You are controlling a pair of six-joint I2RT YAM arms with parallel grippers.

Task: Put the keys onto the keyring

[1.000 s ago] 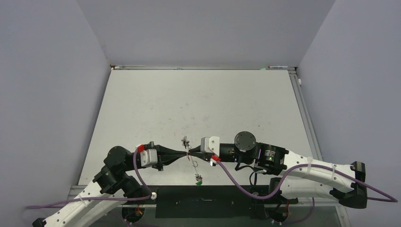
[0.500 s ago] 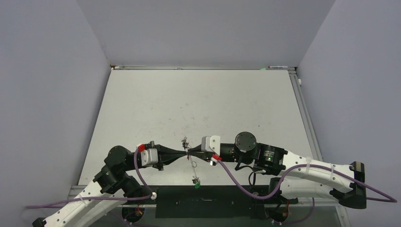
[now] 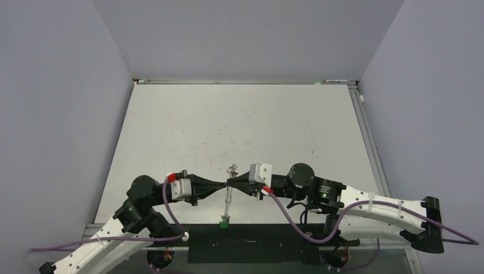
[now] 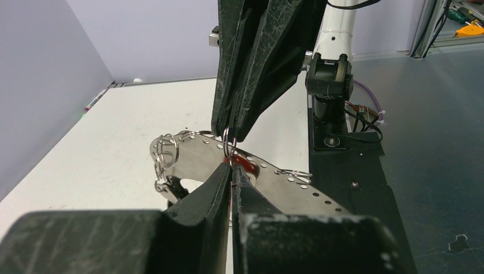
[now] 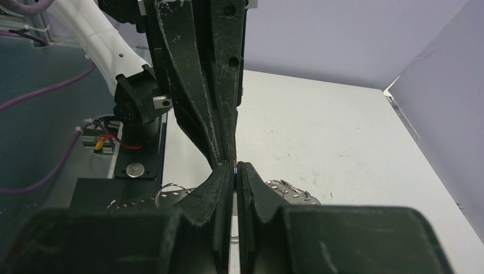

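Note:
My left gripper and right gripper meet tip to tip above the table's near edge. Both are shut. In the left wrist view my left gripper pinches at a red tag of a key. The right gripper's fingers come down from above onto a small wire ring. The keyring, a silvery perforated band with small rings, hangs between them. It also shows in the right wrist view behind my right gripper. A green tag dangles at its lower end.
The white table lies inside grey walls. A black base plate runs along the near edge below the hanging tag. Purple cables loop by both arms.
The hanging band with the green tag has swung left and lower. The cluster of rings above the fingertips has shifted right. The right wrist has turned and moved slightly right.

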